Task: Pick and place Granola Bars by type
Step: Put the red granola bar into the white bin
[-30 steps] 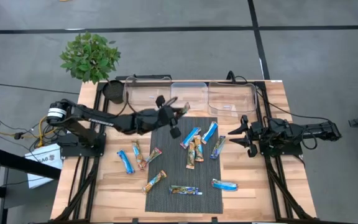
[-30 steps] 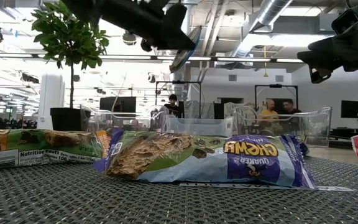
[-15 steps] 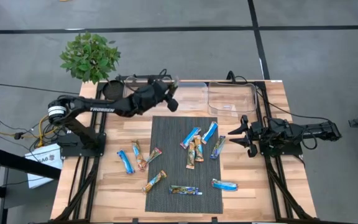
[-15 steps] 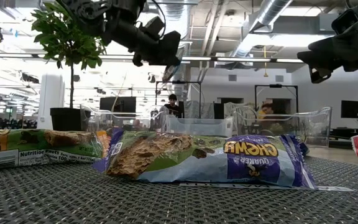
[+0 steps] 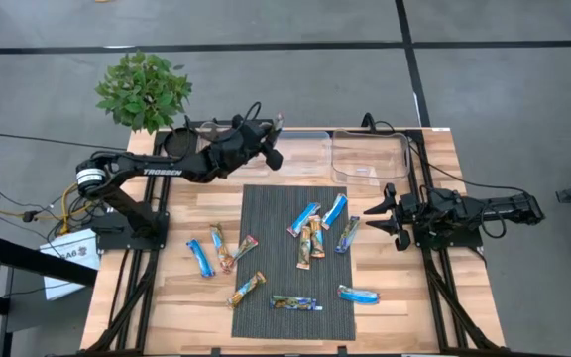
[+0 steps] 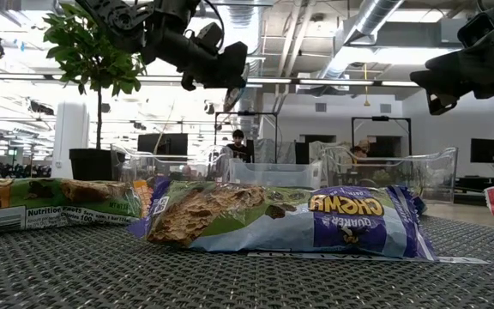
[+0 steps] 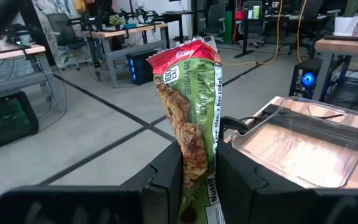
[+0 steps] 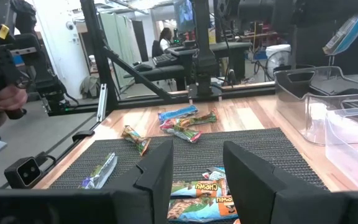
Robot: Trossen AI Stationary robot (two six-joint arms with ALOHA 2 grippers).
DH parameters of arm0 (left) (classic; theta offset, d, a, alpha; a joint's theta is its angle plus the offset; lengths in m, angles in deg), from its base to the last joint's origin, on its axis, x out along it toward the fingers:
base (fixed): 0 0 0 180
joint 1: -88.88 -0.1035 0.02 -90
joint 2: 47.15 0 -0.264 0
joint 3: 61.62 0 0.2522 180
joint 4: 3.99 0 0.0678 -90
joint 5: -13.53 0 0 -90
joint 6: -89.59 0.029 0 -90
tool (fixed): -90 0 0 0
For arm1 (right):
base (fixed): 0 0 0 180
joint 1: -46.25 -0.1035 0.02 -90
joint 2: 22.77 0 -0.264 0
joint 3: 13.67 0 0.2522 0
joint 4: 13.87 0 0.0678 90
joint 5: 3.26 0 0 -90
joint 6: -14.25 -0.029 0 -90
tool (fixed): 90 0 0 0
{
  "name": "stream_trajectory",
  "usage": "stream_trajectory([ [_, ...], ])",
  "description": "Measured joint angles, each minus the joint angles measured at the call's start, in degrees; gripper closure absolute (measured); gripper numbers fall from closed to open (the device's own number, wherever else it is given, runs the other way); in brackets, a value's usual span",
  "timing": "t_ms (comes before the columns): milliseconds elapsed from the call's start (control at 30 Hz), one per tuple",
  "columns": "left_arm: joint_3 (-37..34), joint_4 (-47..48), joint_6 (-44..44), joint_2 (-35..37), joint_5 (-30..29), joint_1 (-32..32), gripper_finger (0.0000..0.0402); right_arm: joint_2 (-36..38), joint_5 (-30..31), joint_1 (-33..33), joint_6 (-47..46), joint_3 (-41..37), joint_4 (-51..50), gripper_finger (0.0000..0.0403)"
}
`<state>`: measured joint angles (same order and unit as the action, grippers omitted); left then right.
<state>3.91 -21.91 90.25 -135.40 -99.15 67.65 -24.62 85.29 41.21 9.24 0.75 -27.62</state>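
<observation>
My left gripper (image 5: 272,137) is shut on a green granola bar with a red end (image 7: 191,106). It hovers over the leftmost clear bin (image 5: 228,149) at the table's far edge. Several more granola bars lie flat, a cluster (image 5: 317,228) on the dark mat (image 5: 266,213) and others (image 5: 222,248) on the wood to its left. At the table's right side, my right gripper (image 5: 377,216) stands open and level with nothing between its fingers (image 8: 157,171). It faces the mat. My left gripper pinches the bar between its two fingers (image 7: 166,177) by the wrapper's green end (image 7: 194,186). The fingers lie level and reach in from the table's left side. The red end (image 7: 182,57) sticks out past the fingertips, and the bar is clear of the bin and the table.
Two more clear bins (image 5: 303,149) (image 5: 370,157) stand in a row along the far edge. A potted plant (image 5: 144,89) sits at the far left corner. People sit in the room behind the table.
My left gripper has swung with the bar from above the mat's far left corner toward the table's far edge, ending over the leftmost bin. It kept almost still over the last half second. The bar stays pinched and clear throughout.
</observation>
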Motion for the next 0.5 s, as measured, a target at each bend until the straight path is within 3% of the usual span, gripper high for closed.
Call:
stream_trajectory([
  [233, 1.93, 3.12, -0.47, -0.02, -2.15, 0.00, 0.0327, -0.02, 0.02, 0.00, 0.00, 0.00, 0.00, 0.0269],
  [500, 13.38, 13.83, -1.08, -5.25, -3.36, 0.09, 0.0327, -0.02, 0.02, -0.02, 0.00, 0.00, 0.00, 0.0268],
])
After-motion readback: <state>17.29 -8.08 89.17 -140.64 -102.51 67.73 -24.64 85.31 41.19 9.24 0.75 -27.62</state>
